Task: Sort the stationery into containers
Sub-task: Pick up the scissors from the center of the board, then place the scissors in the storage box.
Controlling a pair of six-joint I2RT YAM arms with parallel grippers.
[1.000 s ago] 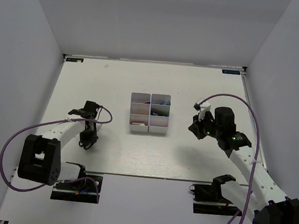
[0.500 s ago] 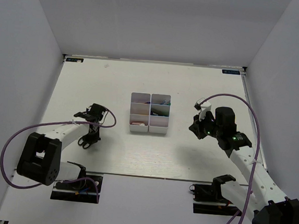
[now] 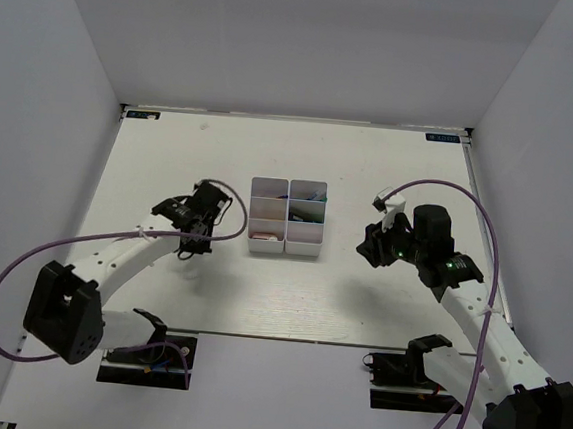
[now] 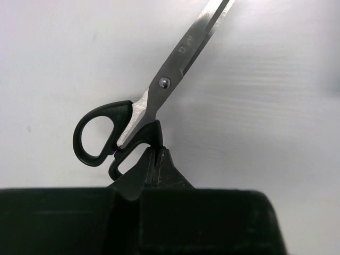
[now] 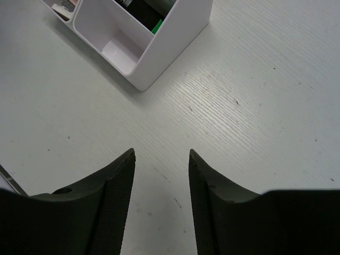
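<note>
A pair of scissors (image 4: 159, 90) with black handles and steel blades shows in the left wrist view. My left gripper (image 4: 156, 152) is shut on one handle loop, and the blades point away from it. From above, the left gripper (image 3: 203, 229) sits just left of the containers (image 3: 287, 218), a white block of six open bins. Some stationery lies in the bins, including a green-tipped piece (image 5: 158, 25). My right gripper (image 5: 162, 154) is open over bare table, with nothing between its fingers. It sits to the right of the containers (image 5: 175, 48).
The white table (image 3: 371, 172) is walled in by white panels on the left, back and right. Purple cables loop from both arms. The arm bases stand at the near edge.
My left arm has swung right towards the bins, its gripper closing on the scissors and carrying them along. The right gripper has opened while staying in place.
</note>
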